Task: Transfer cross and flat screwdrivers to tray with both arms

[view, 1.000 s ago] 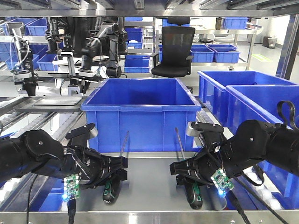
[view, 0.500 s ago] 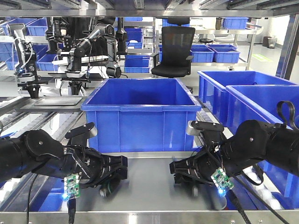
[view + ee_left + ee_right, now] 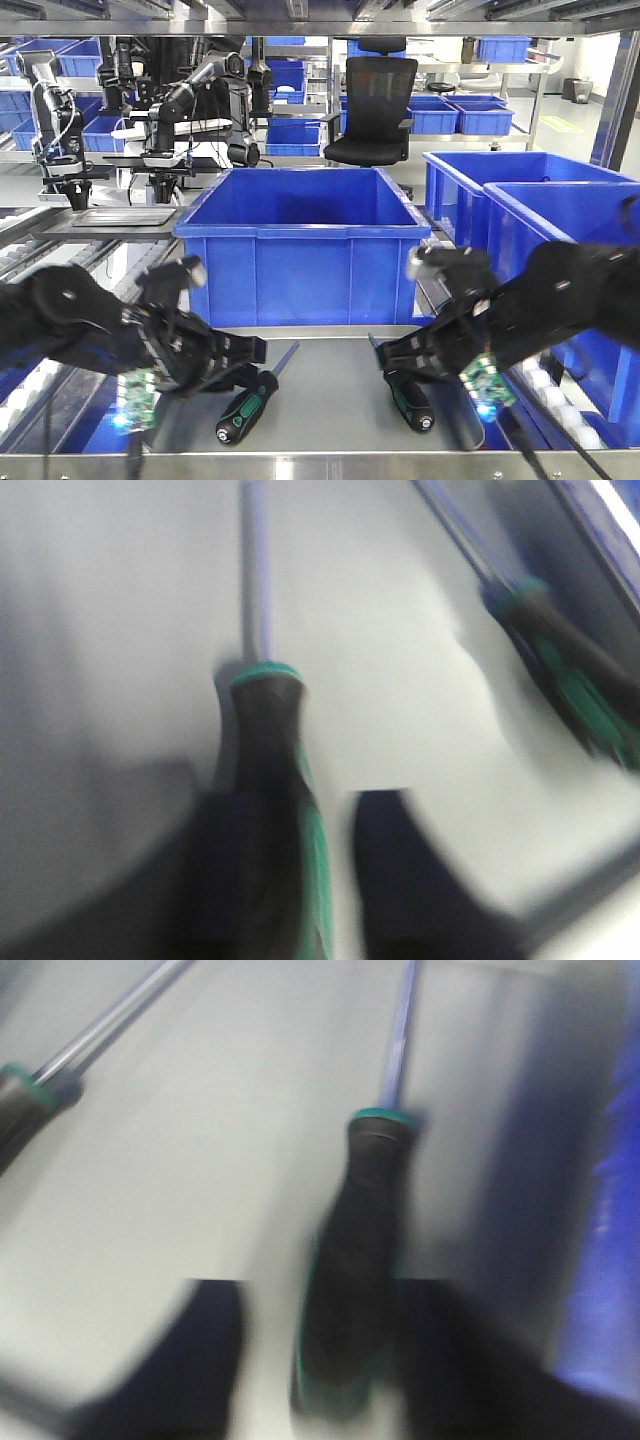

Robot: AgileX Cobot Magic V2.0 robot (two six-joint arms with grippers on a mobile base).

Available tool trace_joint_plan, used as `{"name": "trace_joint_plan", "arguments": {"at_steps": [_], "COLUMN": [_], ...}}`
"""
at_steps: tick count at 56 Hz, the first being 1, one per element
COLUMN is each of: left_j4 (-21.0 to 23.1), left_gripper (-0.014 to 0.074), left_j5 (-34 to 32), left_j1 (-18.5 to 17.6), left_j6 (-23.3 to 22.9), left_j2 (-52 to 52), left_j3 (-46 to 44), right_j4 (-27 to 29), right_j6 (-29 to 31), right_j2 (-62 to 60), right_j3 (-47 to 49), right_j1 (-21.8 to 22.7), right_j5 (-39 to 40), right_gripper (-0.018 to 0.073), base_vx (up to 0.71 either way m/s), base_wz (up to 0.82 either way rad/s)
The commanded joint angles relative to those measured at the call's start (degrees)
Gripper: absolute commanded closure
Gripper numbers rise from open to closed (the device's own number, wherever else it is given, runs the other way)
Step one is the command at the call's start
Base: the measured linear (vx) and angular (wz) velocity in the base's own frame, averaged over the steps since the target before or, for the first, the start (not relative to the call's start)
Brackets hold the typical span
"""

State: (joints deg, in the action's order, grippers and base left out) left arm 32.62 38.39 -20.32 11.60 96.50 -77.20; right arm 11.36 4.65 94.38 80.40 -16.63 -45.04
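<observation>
Though both wrist views are blurred, each open claw straddles a loose screwdriver (image 3: 247,404) handle on the tray (image 3: 330,440).

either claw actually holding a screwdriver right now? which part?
Nothing looks held. Both screwdrivers lie flat on the tray: left screwdriver and right screwdriver, each handle between open fingers of the left claw and right claw. Blur hides contact.

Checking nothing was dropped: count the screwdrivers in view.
2. One screwdriver lies on the tray by the left tool; the other lies by the right tool.
</observation>
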Motion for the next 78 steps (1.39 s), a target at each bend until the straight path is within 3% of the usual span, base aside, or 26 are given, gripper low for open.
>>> {"name": "trace_joint_plan", "arguments": {"at_steps": [1, 4, 12, 23, 32, 44, 54, 78], "left_j4": [-3.67, -6.71, -14.6, -20.78, -20.79, -20.79, -20.72, -20.72], "left_gripper": [0.0606, 0.0605, 0.0598, 0.0596, 0.0596, 0.0596, 0.0596, 0.0596], "left_j5": [-0.34, 0.4, 2.79, -4.69, -16.18, -21.06, -25.75, -24.09], "left_j1": [-0.15, -0.15, -0.15, -0.15, -0.15, -0.15, -0.15, -0.15], "left_j6": [-0.44, -0.71, -2.3, -3.01, -3.71, -4.35, -4.2, -4.2], "left_j2": [-7.14, -9.63, -17.5, -32.22, -49.37, -69.66, -73.48, -73.41], "left_j3": [-1.99, -1.99, -0.54, 13.53, 31.23, 47.63, 52.85, 52.92], "right_j4": [-3.25, -4.84, -5.95, -4.65, -4.65, -4.65, -4.59, -4.59], "right_j6": [0.22, 0.27, 1.55, 3.49, 3.41, 3.06, 3.0, 3.0], "right_j2": [-6.8, -9.6, -17.39, -33.23, -48.74, -64.89, -66.85, -66.79], "right_j3": [2.05, 2.05, -0.61, -19.78, -39.68, -56.95, -59.26, -59.26], "right_j1": [0.22, 0.22, 0.22, 0.22, 0.22, 0.22, 0.22, 0.22], "right_j5": [0.25, -0.26, 2.69, 21.68, 37.78, 45.63, 48.03, 47.45], "right_gripper": [0.0487, 0.0574, 0.0573, 0.057, 0.0567, 0.0567, 0.0567, 0.0567], "base_vx": [0.0, 0.0, 0.0, 0.0, 0.0, 0.0, 0.0, 0.0], "base_wz": [0.0, 0.0, 0.0, 0.0, 0.0, 0.0, 0.0, 0.0]}}
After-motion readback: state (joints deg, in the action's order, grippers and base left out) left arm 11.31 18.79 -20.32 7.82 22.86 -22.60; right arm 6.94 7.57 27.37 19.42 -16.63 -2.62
